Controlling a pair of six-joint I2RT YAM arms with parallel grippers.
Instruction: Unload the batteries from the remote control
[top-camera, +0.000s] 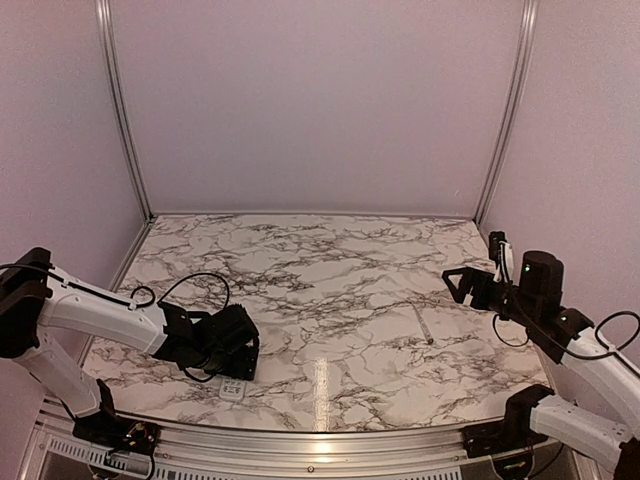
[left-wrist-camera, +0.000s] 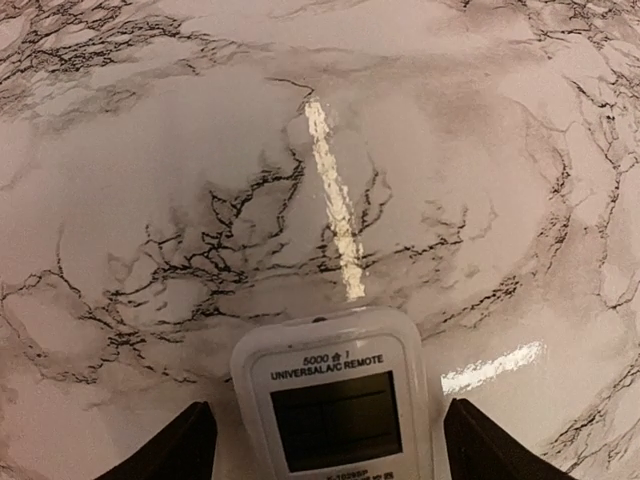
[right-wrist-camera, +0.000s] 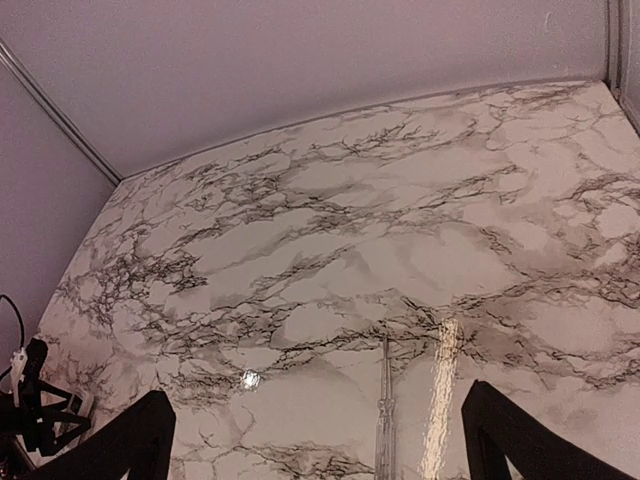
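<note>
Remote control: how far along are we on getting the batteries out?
Nothing looks done: no batteries in view. In hand: the open left gripper straddles the remote control, which lies display-up, not gripped. Left: grasp it, turn it over, take the batteries out. The right gripper hangs open, empty.

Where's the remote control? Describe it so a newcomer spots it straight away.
On the marble table, go to the near left corner, where the left claw hangs open. The remote control lies face up right below it, between its fingers. It is a small white rectangle with a grey display, unlike the thin pale strip on the table's right half.
</note>
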